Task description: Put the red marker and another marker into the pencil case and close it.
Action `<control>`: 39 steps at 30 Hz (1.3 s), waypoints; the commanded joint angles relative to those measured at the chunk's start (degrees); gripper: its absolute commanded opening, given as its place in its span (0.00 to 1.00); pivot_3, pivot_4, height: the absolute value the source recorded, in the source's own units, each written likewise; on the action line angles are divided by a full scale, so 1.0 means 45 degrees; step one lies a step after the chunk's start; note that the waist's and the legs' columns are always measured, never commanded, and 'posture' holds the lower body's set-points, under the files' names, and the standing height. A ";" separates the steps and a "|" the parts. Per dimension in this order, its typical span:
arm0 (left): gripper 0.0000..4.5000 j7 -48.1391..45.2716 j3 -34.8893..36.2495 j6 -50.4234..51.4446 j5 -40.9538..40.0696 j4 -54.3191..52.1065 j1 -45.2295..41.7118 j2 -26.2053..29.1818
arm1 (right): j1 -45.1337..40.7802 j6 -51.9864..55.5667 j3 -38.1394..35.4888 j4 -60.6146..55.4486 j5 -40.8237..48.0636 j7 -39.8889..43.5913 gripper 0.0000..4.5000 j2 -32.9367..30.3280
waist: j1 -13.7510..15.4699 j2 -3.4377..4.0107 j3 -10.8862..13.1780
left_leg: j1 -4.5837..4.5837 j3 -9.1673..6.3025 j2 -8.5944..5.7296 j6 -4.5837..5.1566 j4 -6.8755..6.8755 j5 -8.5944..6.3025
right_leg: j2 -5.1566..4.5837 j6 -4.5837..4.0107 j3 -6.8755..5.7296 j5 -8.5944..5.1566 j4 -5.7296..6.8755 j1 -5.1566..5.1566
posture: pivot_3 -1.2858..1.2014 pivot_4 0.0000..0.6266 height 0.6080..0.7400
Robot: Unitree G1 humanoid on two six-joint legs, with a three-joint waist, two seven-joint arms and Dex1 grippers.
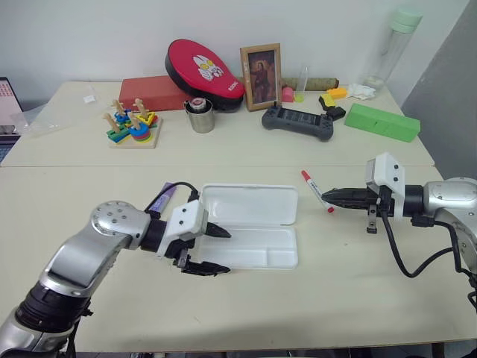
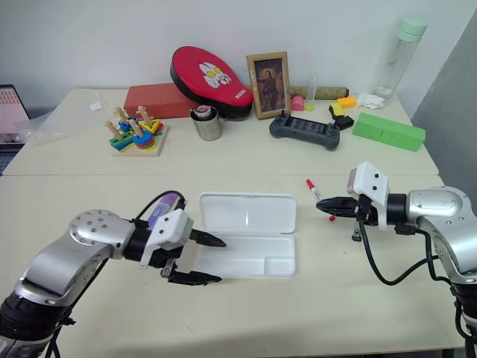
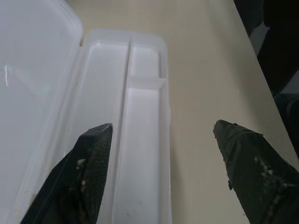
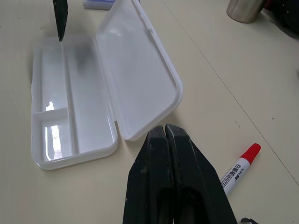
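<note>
Loading has yet to begin: the pencil case [image 1: 253,231] lies open and empty at table centre, the left gripper [image 1: 212,250] spread wide and empty over its 9 o'clock end. The red marker [image 1: 317,191] rests at the case's 2 o'clock, just beside the clenched, empty right gripper [image 1: 329,195]. The purple highlighter [image 2: 164,207] lies at 10 o'clock behind the left arm, so the next move, I judge, is parting the right fingers to grasp the red marker.

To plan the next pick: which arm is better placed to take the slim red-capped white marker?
Probably the right: its shut gripper points at the red-capped white marker close by; the open left gripper is across the open white plastic case.
</note>
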 commanded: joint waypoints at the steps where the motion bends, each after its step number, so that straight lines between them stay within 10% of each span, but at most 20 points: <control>1: 0.94 0.0415 0.1354 0.0917 -0.1219 -0.0785 -0.0080 0.0381 | -0.0234 -0.0170 -0.0331 -0.0236 0.0026 0.0057 0.00 -0.0127 | -0.0003 0.0000 0.0000 | 0.0000 0.0000 0.0000 0.0000 -0.0001 0.0000 | 0.0000 0.0000 0.0000 0.0000 0.0000 0.0000 | 0.52 0.24 1.00; 21: 0.94 0.5559 0.7175 0.4659 -0.5994 -0.2993 0.1016 0.0338 | -0.1762 -0.0388 0.1167 0.1531 -0.2048 -0.1371 0.00 0.1049 | -0.0025 -0.0002 0.0000 | 0.0006 -0.0001 0.0000 -0.0001 0.0002 0.0000 | 0.0000 -0.0002 0.0005 0.0001 0.0002 -0.0003 | 0.52 0.24 1.00; 35: 0.94 0.4842 0.9301 0.4924 -0.7464 -0.2854 0.2030 0.2216 | -0.2607 0.1168 0.2086 0.2821 -0.3143 -0.2549 0.69 0.2363 | -0.0064 -0.0002 0.0001 | 0.0007 0.0004 0.0000 -0.0002 -0.0007 0.0000 | -0.0001 -0.0004 0.0009 0.0002 0.0003 -0.0010 | 0.52 0.24 1.00; 39: 0.94 0.4392 0.9493 0.5030 -0.7985 -0.3150 0.2329 0.2573 | -0.2833 0.1701 0.2293 0.3311 -0.3361 -0.2683 0.69 0.2562 | -0.0066 -0.0002 0.0001 | 0.0002 0.0004 0.0000 -0.0002 -0.0011 -0.0001 | -0.0001 -0.0005 0.0008 0.0001 -0.0002 -0.0015 | 0.52 0.24 1.00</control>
